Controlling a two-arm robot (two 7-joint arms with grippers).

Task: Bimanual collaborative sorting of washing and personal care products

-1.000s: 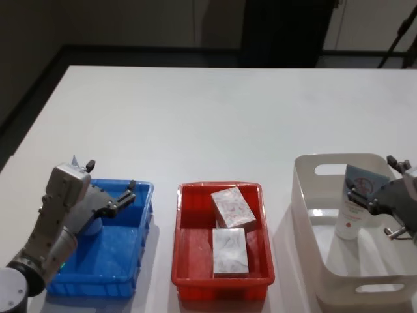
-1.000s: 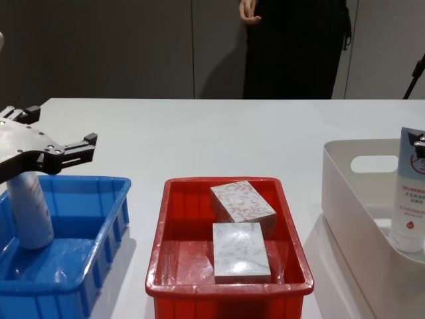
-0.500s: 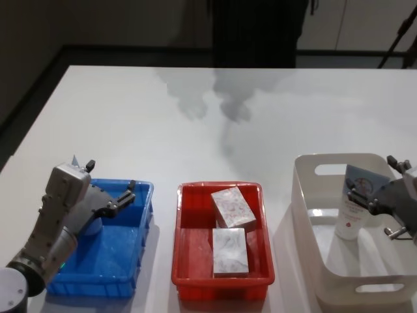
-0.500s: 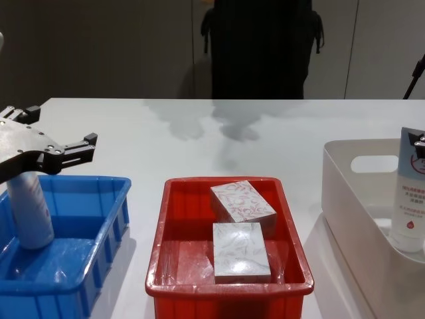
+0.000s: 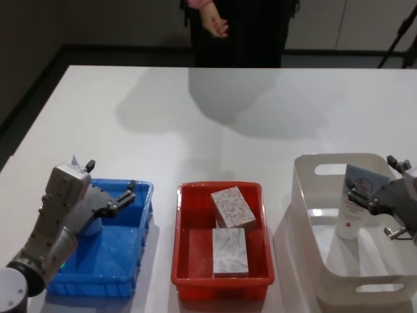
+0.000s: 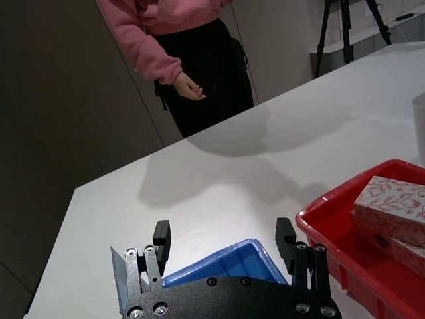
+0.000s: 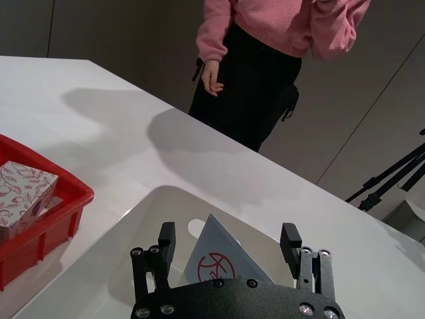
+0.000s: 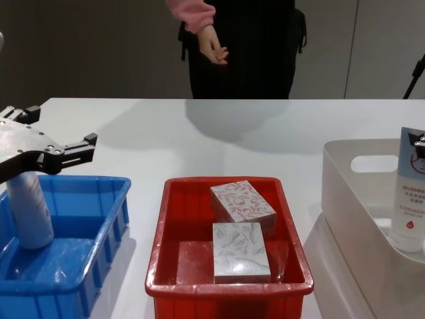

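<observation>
A pale-blue squeeze tube (image 5: 354, 214) with a red circled logo stands cap-down against the far wall of the white bin (image 5: 306, 195). My right gripper (image 5: 371, 177) hovers open at the tube's top. In the right wrist view the flat tube (image 7: 216, 262) rises between the spread fingers of that gripper (image 7: 228, 232). A whitish bottle (image 8: 30, 212) stands in the blue bin (image 8: 80, 266). My left gripper (image 8: 62, 126) hangs open just above it, holding nothing. The left wrist view shows the left gripper (image 6: 224, 231) with its fingers wide apart.
Between the two bins sits a red bin (image 5: 221, 280) with two patterned boxes (image 5: 229, 228) inside. A person in a pink top (image 8: 199, 26) stands at the table's far edge, touching nothing. Bare white table (image 5: 215, 130) stretches beyond the bins.
Both grippers and all products have stayed put. The person behind the table has shifted left and a hand has come into view; the shadow on the table has grown.
</observation>
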